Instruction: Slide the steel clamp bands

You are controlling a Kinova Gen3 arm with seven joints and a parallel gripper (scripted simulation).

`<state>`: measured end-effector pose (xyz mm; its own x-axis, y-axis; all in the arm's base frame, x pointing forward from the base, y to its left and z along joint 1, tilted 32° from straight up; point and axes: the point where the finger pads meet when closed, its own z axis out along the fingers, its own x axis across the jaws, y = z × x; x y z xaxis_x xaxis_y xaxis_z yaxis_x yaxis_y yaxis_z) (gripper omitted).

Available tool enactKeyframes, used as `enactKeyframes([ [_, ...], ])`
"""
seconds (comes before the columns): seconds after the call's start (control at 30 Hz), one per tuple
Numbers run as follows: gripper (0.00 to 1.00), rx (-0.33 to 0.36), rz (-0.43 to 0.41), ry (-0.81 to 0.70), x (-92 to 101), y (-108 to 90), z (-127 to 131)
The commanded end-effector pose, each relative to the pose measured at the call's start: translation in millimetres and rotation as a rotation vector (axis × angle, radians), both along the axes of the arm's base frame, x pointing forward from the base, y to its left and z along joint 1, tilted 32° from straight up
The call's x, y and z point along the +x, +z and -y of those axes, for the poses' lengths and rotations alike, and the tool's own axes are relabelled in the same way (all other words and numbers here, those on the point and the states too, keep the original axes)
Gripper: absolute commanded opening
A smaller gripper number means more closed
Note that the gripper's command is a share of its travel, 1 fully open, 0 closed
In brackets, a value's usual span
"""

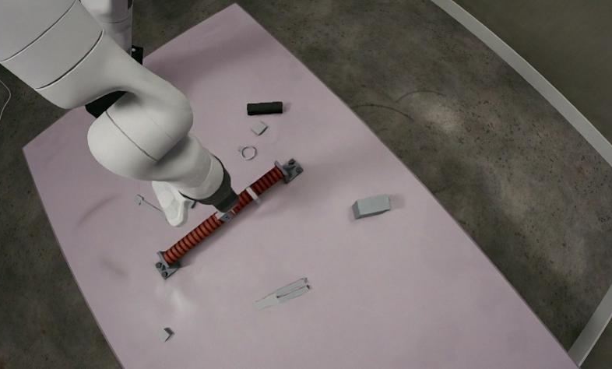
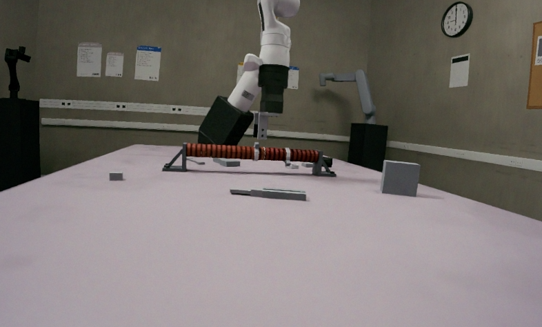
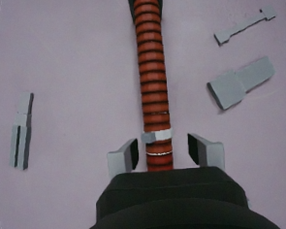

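Observation:
The red ribbed hose (image 1: pixel 193 239) (image 2: pixel 220 151) (image 3: pixel 152 78) runs straight between two grey end brackets (image 1: pixel 292 169) (image 2: pixel 179 163) and looks round where visible. One steel band (image 2: pixel 256 152) (image 3: pixel 163 135) sits around its middle, beside a thin pale line on the hose; the arm hides this band in the top view. The other band (image 1: pixel 252 195) (image 2: pixel 287 154) sits nearer the right bracket and is out of the wrist view. The mender is hidden inside. My gripper (image 2: pixel 260 138) (image 3: pixel 163 147) is open and empty, above the hose near the middle band, its fingers on either side in the wrist view.
A grey block (image 1: pixel 372 205) (image 2: pixel 400 177) stands right of the hose. A two-pronged tool (image 1: pixel 292 288) (image 2: pixel 279 194) (image 3: pixel 21 141) lies in front. A black cylinder (image 1: pixel 265 107), a loose ring (image 1: pixel 248 152) and a grey flat tool (image 3: pixel 239 82) lie behind the hose.

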<state>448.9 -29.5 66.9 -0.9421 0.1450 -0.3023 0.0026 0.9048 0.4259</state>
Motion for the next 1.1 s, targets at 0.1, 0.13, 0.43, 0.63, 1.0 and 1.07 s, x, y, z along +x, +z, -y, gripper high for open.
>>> enactKeyframes([
  [0.1, 1.00, -0.003, 0.007, -0.021, -0.1, 7.8, 13.4],
  [0.13, 1.00, -0.003, 0.007, -0.021, -0.1, 7.8, 13.4],
  [0.43, 1.00, -0.003, 0.007, -0.021, -0.1, 7.8, 13.4],
  [0.63, 1.00, -0.003, 0.007, -0.021, -0.4, 8.5, 13.7],
  [1.0, 1.00, -0.003, 0.007, -0.021, -14.5, 42.8, 29.4],
  [1.07, 1.00, -0.003, 0.007, -0.021, -16.8, 48.3, 32.0],
])
